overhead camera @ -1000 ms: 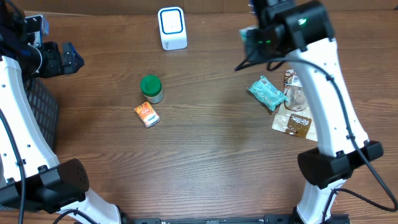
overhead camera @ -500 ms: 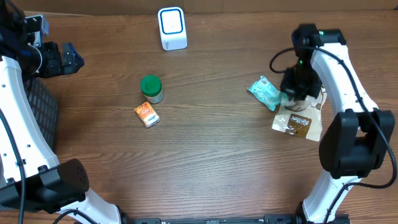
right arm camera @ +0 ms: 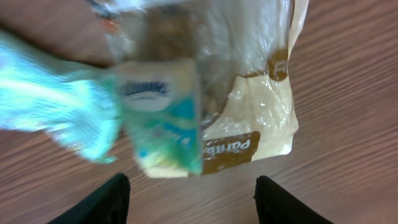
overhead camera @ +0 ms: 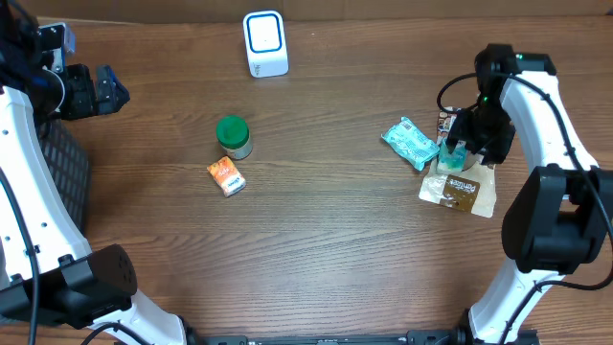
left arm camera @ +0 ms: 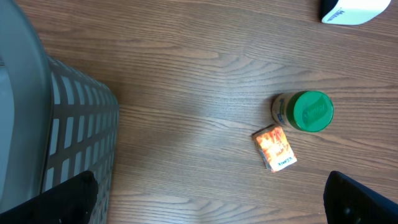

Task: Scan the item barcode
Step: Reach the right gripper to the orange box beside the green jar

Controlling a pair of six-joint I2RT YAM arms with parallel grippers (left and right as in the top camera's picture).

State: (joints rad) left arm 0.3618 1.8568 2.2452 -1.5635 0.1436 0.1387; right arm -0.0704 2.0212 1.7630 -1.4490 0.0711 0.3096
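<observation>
The white barcode scanner (overhead camera: 265,43) stands at the back of the table. My right gripper (overhead camera: 463,150) hangs open over the pile at the right. Just beyond its dark fingers (right arm camera: 106,200) a small teal-and-white pack (right arm camera: 160,117) shows blurred, loose, over a brown-and-clear bag (right arm camera: 261,118). Nothing is between the fingers. A crumpled teal packet (overhead camera: 411,142) lies to the left of the bag (overhead camera: 462,190). No barcode shows. My left gripper (overhead camera: 93,91) is open at the far left, away from every item, its fingers (left arm camera: 67,196) wide apart above the wood.
A green-lidded jar (overhead camera: 233,135) and a small orange box (overhead camera: 226,176) sit left of centre, also seen as jar (left arm camera: 306,111) and box (left arm camera: 274,147). A dark mesh basket (left arm camera: 78,137) stands at the left edge (overhead camera: 63,168).
My right arm swung from high near the scanner down to the pile at the right, and its jaws opened, letting go of the teal-and-white pack. The left arm did not move.
</observation>
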